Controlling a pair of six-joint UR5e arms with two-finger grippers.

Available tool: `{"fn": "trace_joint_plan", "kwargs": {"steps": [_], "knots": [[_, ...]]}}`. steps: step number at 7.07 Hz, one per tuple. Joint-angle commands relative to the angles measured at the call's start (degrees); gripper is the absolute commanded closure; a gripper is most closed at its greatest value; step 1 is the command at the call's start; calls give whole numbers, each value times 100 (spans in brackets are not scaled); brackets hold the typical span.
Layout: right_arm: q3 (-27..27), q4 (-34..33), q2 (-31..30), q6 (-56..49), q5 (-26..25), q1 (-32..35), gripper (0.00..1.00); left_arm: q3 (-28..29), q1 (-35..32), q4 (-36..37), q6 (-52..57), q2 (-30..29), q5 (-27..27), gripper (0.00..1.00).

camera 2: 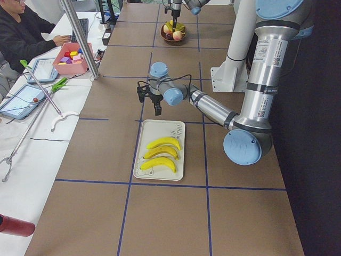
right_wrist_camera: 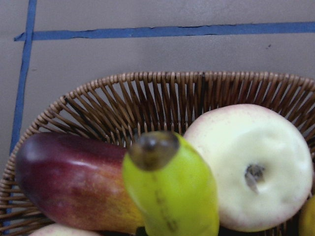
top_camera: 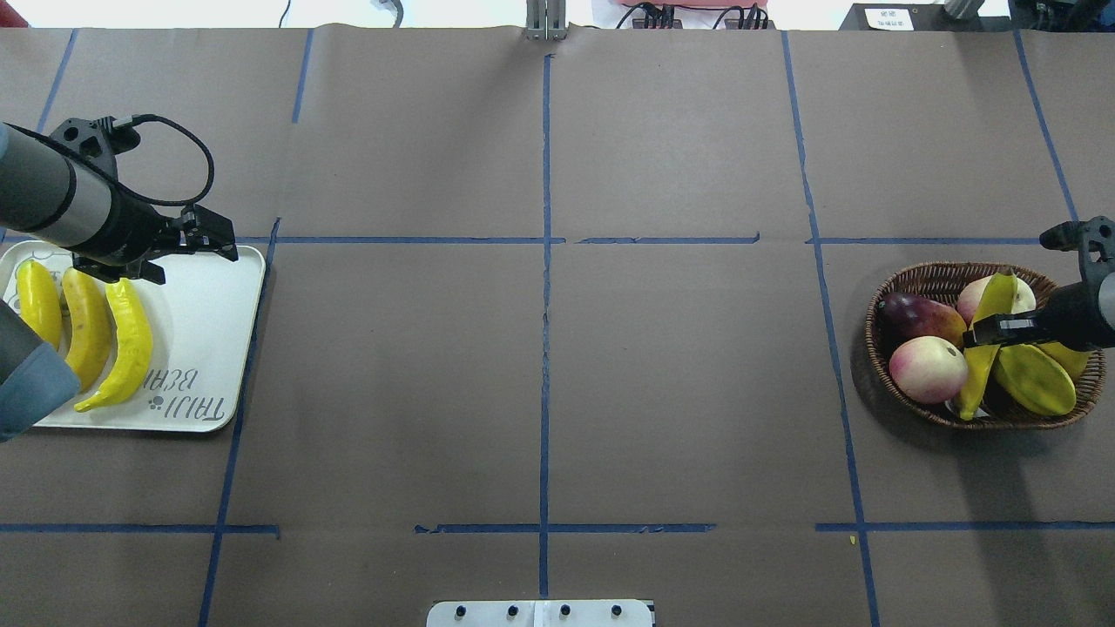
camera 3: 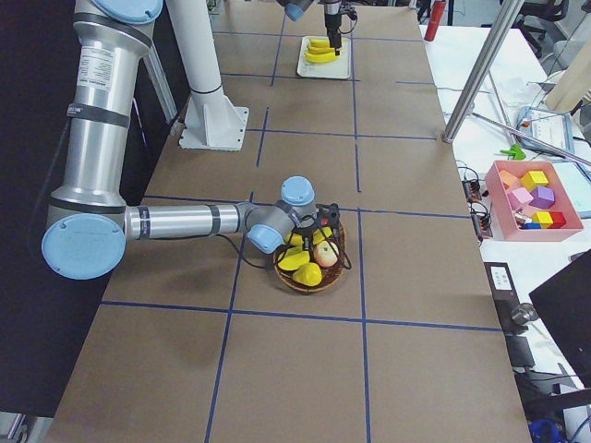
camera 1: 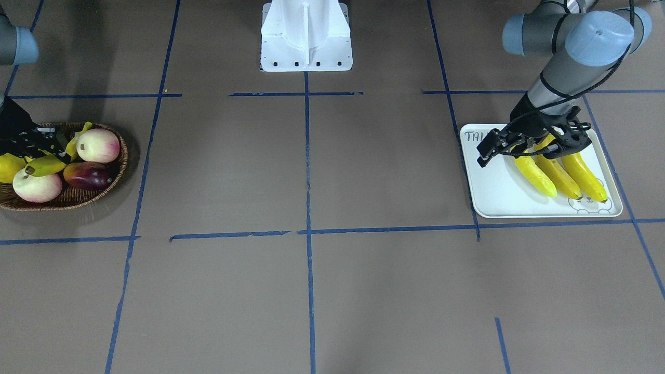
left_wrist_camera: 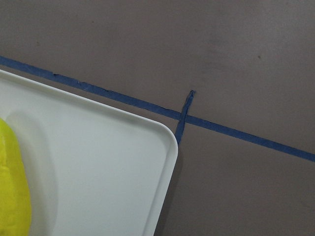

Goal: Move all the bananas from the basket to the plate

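Three yellow bananas (top_camera: 87,326) lie side by side on the white plate (top_camera: 200,313), also seen from the front (camera 1: 558,176). My left gripper (top_camera: 209,239) hovers open and empty over the plate's far corner (left_wrist_camera: 98,162). The brown wicker basket (top_camera: 923,274) sits at the far right. My right gripper (top_camera: 977,334) is inside it, closing on the fourth banana (top_camera: 993,300), which is tilted up across the other fruit. Its dark tip shows in the right wrist view (right_wrist_camera: 172,191).
The basket also holds two pale pink round fruits (top_camera: 928,367), a dark red mango (top_camera: 915,315), a yellow-green starfruit (top_camera: 1032,379) and a lemon (camera 1: 10,166). The robot's white base (camera 1: 306,36) stands mid-table. A side desk carries a pink box of blocks (camera 2: 72,56).
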Motion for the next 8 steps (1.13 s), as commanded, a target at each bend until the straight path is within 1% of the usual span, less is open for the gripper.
{"fn": "trace_joint_plan", "kwargs": {"steps": [1,2,3,4,5,6,7,8], "knots": [[39,7,-3,-10,70,151,97,-9,6,6,-8,-7,0,0],[83,42,-20,-54,219,449,98,-35,6,6,-16,-7,0,0],[162,59,-38,-411,664,878,99,-61,6,6,-8,-7,0,0],[258,51,-47,-606,1312,1474,99,-79,6,6,-16,1,0,0],[346,25,-38,-608,1884,1880,100,-88,6,-3,-17,1,-9,0],[426,-10,179,-564,2238,1936,100,-132,15,-3,-69,-25,-35,0],[444,-289,669,-529,2259,1885,100,-123,33,-73,-348,-190,-52,0],[427,-466,1205,-494,2224,1536,100,-106,41,-178,-707,-435,-61,0]]}}
